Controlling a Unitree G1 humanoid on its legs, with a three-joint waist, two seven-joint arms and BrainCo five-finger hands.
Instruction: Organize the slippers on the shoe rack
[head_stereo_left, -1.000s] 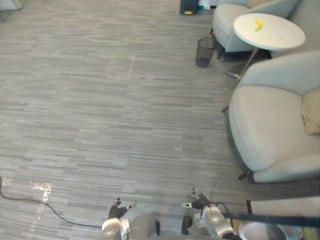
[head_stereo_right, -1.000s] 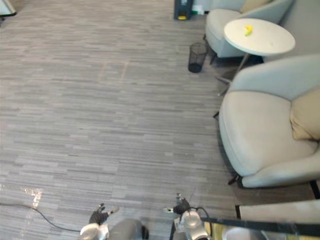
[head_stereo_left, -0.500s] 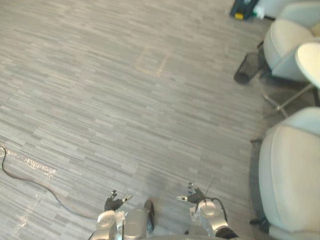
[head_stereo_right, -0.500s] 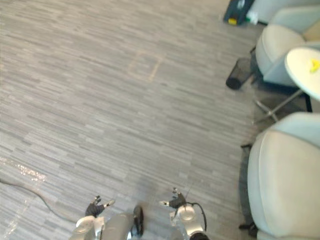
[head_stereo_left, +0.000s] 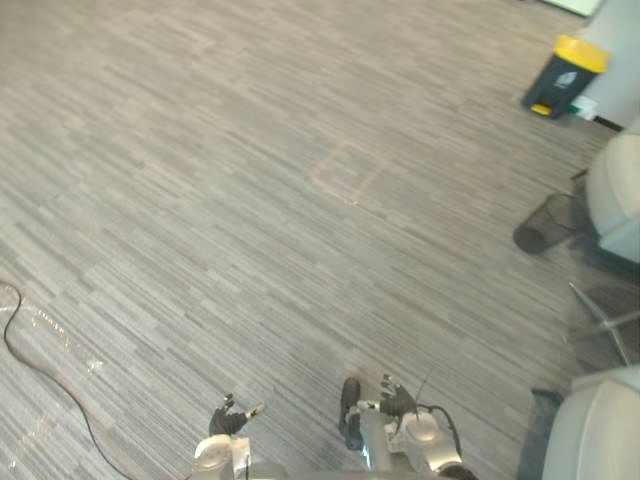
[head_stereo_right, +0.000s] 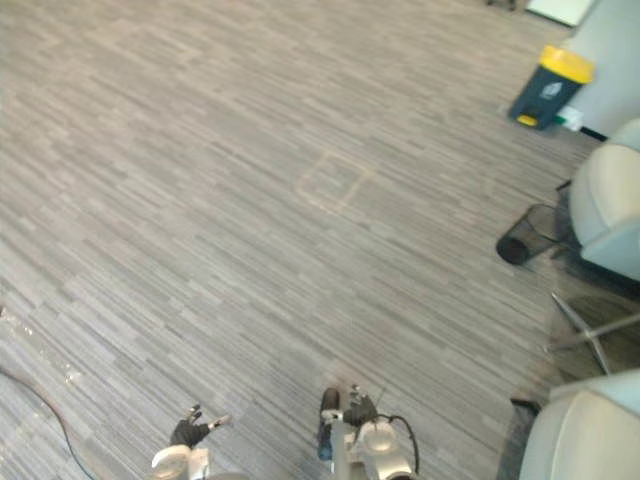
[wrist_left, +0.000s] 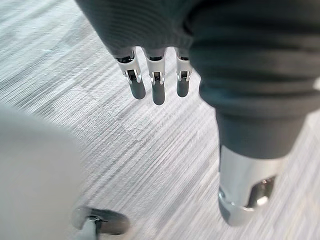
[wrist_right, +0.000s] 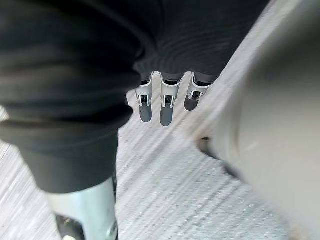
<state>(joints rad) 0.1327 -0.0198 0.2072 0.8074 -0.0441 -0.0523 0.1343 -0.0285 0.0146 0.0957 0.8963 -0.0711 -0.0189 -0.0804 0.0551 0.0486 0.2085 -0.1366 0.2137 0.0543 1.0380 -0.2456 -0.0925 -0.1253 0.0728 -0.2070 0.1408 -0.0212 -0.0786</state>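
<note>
The floor (head_stereo_left: 200, 200) is grey carpet in fine streaks running slantwise across both eye views, with a faint square outline (head_stereo_left: 348, 172) marked on it towards the far side; where the slippers and the shoe rack are, and so which way their long axes point, I cannot tell from these views; the left hand (head_stereo_left: 228, 418) hangs low over the near edge of the floor, and in its own wrist view its fingers (wrist_left: 158, 92) are straight and side by side, the thumb set apart, with nothing between them and bare carpet beyond; the right hand (head_stereo_left: 398, 403) hangs beside it, a little apart, its fingers (wrist_right: 167, 107) likewise straight and relaxed, empty, over the same carpet; at the far right corner of the floor stands a dark bin (head_stereo_left: 558, 78) with a yellow lid; it carries a pale label on its front, too small to read; nearer along the right edge a black mesh wastebasket (head_stereo_left: 540, 228) stands just beside a pale armchair (head_stereo_left: 615, 185); thin metal legs (head_stereo_left: 600, 320) cross the floor below that chair; a second pale armchair (head_stereo_left: 595, 430) fills the near right corner
</note>
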